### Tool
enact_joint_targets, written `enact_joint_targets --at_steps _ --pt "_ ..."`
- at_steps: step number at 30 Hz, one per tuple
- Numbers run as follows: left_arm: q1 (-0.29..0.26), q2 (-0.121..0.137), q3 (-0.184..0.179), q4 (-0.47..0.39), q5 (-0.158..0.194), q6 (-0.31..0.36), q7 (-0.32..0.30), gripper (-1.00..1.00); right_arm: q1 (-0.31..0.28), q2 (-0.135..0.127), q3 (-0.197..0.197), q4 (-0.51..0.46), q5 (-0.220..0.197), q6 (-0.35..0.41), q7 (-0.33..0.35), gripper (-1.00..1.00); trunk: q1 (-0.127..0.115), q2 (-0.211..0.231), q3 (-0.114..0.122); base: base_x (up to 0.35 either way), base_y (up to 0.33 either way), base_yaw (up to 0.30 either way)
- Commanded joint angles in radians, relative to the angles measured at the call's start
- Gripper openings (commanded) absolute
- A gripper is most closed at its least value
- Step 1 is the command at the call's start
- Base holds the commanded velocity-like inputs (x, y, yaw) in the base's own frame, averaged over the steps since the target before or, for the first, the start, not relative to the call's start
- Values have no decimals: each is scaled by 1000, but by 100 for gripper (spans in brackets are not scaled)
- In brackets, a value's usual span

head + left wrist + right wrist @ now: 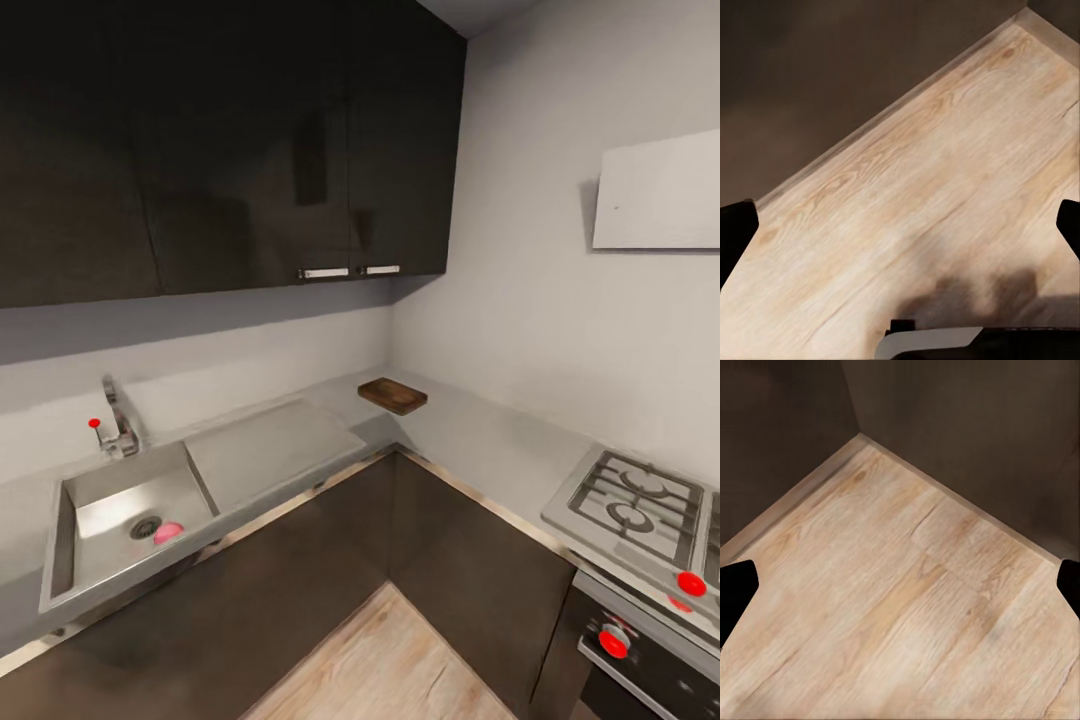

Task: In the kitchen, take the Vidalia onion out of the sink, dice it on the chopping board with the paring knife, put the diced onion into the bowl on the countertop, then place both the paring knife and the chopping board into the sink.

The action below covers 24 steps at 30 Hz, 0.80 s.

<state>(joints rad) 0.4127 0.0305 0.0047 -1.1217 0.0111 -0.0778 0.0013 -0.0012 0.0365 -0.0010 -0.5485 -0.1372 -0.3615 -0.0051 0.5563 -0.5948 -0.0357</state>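
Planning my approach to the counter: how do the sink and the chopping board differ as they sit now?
The sink is a light-grey basin sunk into the countertop at left; the chopping board is dark brown wood lying flat on top, in the corner. The sink is far larger than the board. A pinkish-red object lies by the sink's drain; the board is bare. Both are rectangular.

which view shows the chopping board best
The head view: the chopping board lies whole on the countertop in the corner, right of the sink. Both wrist views look down at the wooden floor and dark cabinet fronts, with nothing of the board.
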Motion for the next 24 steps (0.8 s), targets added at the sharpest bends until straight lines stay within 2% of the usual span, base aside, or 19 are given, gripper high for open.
enact_joint_targets --at_steps 1,8,15,24 --pt "0 0 0 0 1 -2 0 100 0 0 0 -1 -5 -2 -1 100 1 -1 -1 347 0 0" --pt "0 0 0 24 1 -2 0 100 0 1 1 -1 -6 -2 2 100 1 -1 -1 206 0 0" --pt "-1 -4 4 138 0 -4 -1 100 0 3 -1 1 -7 -1 1 100 1 -1 -1 5 0 0" --pt "-1 -7 3 159 1 -4 -1 100 0 3 -2 1 -8 -1 1 100 1 -1 -1 0 0 0"
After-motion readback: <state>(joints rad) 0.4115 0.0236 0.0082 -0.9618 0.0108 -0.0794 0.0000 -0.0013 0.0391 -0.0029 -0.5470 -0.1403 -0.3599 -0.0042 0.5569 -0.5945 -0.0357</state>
